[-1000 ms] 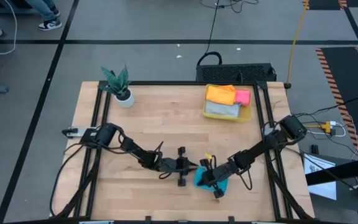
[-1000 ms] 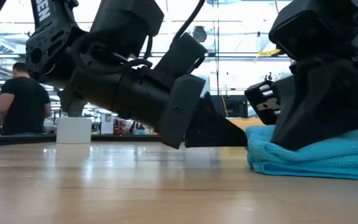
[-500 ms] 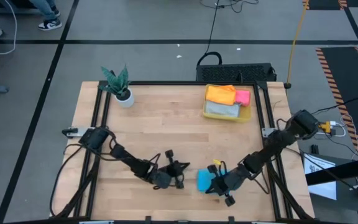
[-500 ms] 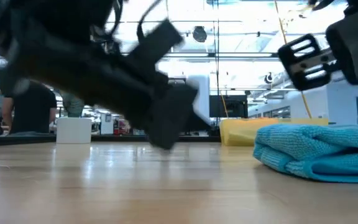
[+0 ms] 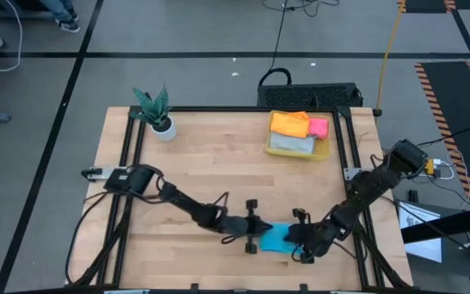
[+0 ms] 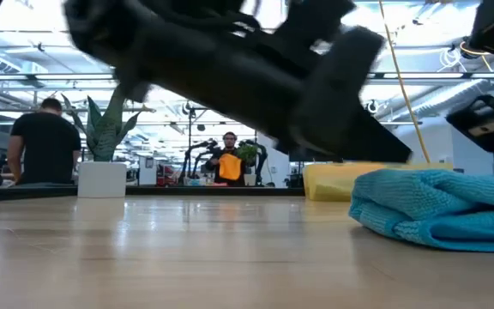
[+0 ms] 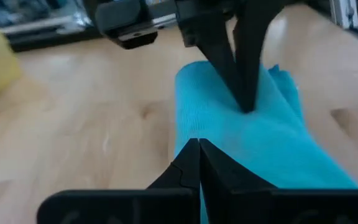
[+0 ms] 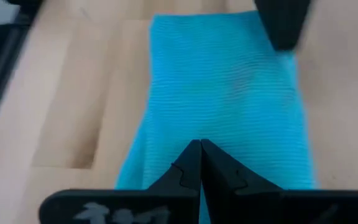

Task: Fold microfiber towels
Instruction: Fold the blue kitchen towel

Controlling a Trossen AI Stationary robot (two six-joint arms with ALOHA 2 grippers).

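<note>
Here, blue towel (image 5: pixel 275 238) near table's front edge (image 5: pixel 219 286) — pincers (image 5: pixel 255 239) (image 5: pixel 299 241) closed, flanking

You see the blue towel (image 8: pixel 222 81) as soft cloth with a fine ribbed, matt weave. The bench (image 5: pixel 210 163) is pale wood, smooth, with a slight sheen in the low view. Both tools, left tool (image 7: pixel 199 163) and right tool (image 8: pixel 200 163), look matt black plastic. The bin (image 5: pixel 299 153) is translucent yellow plastic.
</note>
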